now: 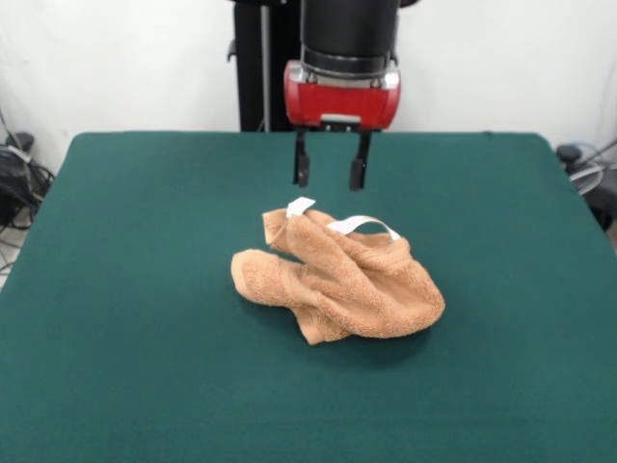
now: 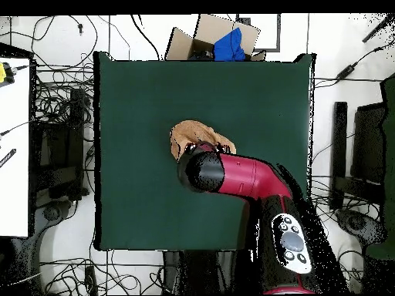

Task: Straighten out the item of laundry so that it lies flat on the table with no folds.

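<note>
I am holding the fingers (image 1: 329, 172) spread apart and empty above the towel (image 1: 342, 277), which is lying bunched near the middle of the surface (image 1: 125, 289).

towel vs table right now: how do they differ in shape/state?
The towel is crumpled into a bunched heap with folds and white tags showing on top; the table lies flat and smooth. The towel is light orange-tan terry; the table is dark green. The towel covers only a small patch near the middle; the table spreads far wider on every side. Both are cloth-surfaced. The gripper hangs open above the towel's far edge, not touching it.
</note>
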You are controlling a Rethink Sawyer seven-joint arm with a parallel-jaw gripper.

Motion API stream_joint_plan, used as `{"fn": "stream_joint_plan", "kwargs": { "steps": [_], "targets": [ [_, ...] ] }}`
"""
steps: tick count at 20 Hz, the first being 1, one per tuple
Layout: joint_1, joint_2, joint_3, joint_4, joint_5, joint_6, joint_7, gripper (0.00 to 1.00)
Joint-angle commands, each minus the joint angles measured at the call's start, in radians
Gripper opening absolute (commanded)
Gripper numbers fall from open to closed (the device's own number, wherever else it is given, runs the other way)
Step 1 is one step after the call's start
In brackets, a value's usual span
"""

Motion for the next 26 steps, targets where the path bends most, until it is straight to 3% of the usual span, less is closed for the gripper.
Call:
{"fn": "stream_joint_plan", "kwargs": {
  "steps": [1, 5, 16, 26],
  "targets": [
    [0.006, -0.038, 0.103, -0.063, 0.027, 0.138, 0.05, 1.0],
    [0.002, -0.009, 0.111, -0.109, 0.019, 0.131, 0.047, 1.0],
    [-0.02, 0.081, 0.133, -0.061, -0.008, -0.03, 0.088, 1.0],
    [-0.014, 0.124, 0.126, -0.083, -0.011, -0.062, 0.097, 1.0]
  ]
}}
